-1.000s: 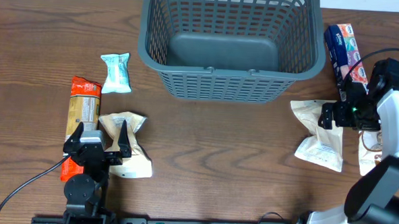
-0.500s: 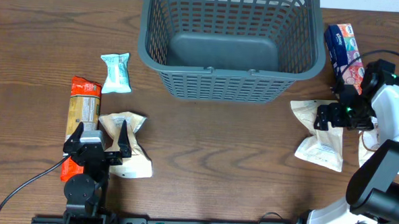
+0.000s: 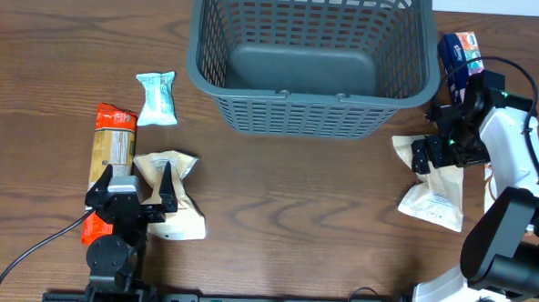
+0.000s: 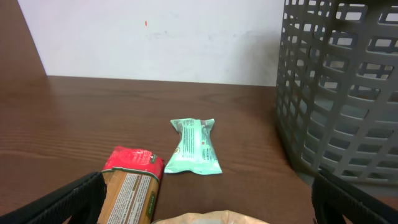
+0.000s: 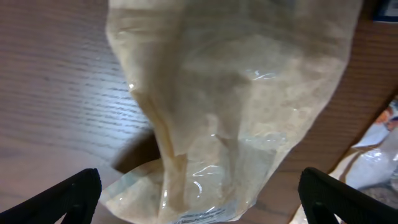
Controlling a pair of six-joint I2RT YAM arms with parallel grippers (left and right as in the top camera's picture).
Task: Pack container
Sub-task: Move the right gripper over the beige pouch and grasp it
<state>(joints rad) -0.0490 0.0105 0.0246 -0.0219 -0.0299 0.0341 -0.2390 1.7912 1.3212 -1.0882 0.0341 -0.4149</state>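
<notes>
The dark grey basket [image 3: 313, 91] stands at the back centre; no packets show inside it. It fills the right of the left wrist view [image 4: 342, 93]. My left gripper [image 3: 139, 180] is open and raised over a beige packet [image 3: 177, 215], whose top edge shows between the fingers [image 4: 211, 218]. My right gripper [image 3: 431, 153] is open right of the basket, over another beige packet [image 3: 436, 199]. This packet fills the right wrist view [image 5: 230, 99] and lies between the spread fingers [image 5: 199, 202].
A red and tan cracker packet [image 3: 112, 149] [image 4: 130, 183] lies left of the left gripper. A teal packet [image 3: 156, 98] [image 4: 196, 146] lies left of the basket. A blue packet [image 3: 460, 59] and a pale packet [image 3: 499, 216] lie at the far right.
My right gripper has moved left and toward the basket, coming over the top of the right beige packet. The left arm and all packets have not moved.
</notes>
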